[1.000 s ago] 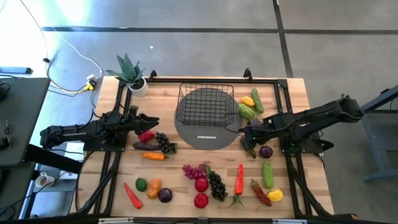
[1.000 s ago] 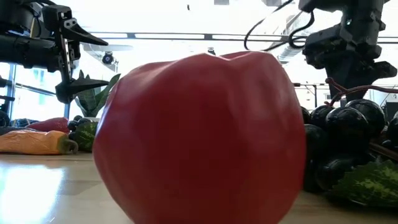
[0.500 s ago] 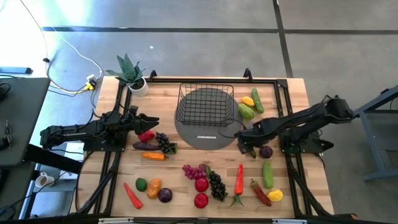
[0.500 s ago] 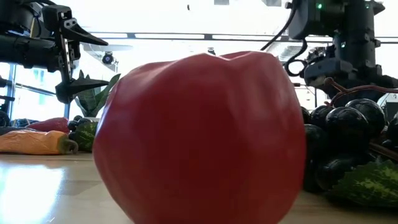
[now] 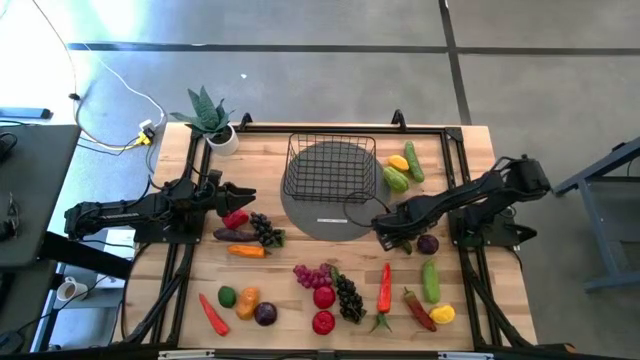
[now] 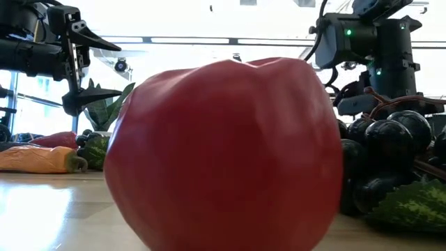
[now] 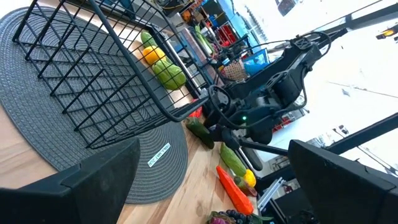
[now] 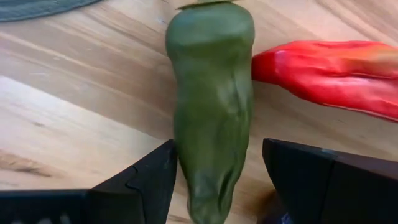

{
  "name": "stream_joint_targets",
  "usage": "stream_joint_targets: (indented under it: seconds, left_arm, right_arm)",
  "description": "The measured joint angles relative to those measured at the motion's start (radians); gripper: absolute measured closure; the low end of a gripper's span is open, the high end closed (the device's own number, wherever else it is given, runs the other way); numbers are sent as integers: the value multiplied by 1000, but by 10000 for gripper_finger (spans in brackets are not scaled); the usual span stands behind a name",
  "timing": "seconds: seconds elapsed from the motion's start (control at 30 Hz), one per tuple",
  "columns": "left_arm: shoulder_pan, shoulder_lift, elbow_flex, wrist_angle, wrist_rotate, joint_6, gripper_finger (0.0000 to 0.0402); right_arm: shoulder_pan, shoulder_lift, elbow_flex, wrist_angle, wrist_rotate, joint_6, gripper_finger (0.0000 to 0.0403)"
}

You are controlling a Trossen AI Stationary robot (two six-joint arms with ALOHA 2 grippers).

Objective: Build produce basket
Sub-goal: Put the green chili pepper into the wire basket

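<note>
The black wire basket [image 5: 330, 165] stands on a grey round mat [image 5: 330, 222] at the table's far middle. The produce lies scattered over the wood: a cucumber [image 5: 430, 280], a red chili [image 5: 385, 290], grapes [image 5: 348, 298], a purple fruit [image 5: 427, 243]. My right gripper [image 5: 388, 237] points down, open, near the mat's right edge. Its fingers [image 8: 146, 180] stand on either side of the narrow end of a dark green pepper [image 8: 211, 93] lying on the table beside a red pepper [image 8: 336, 68]. My left gripper [image 5: 245, 195] hangs open and level above a red pepper [image 5: 235, 218] at the left.
A potted spiky plant [image 5: 210, 120] stands at the far left corner. Green and yellow produce [image 5: 402, 168] lies right of the basket. A large red fruit [image 6: 223, 153] fills the low view, with black grapes [image 6: 383, 160] beside it. Black frame rails [image 5: 180, 280] run along both sides.
My right gripper has come down toward the table over the dark green pepper, shifting a little toward the table's left edge and tipping steeper. The gap between its fingers has stayed the same.
</note>
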Motion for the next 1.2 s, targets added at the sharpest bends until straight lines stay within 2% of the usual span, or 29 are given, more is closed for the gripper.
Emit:
stream_joint_targets:
  seconds: [0.13, 0.37, 0.47, 0.9, 1.2]
  left_arm:
    - [0, 0, 0, 0, 0, 0, 4]
    - [0, 0, 0, 0, 0, 0, 4]
    - [0, 0, 0, 0, 0, 0, 4]
    - [0, 0, 0, 0, -1, 0, 4]
    - [0, 0, 0, 0, -4, 0, 4]
  right_arm:
    - [0, 22, 0, 0, 0, 0, 216]
    - [6, 24, 6, 0, -6, 0, 328]
    - [23, 24, 27, 1, -7, 0, 358]
    - [120, 24, 159, -16, -54, 52, 353]
    - [139, 24, 330, -7, -11, -47, 355]
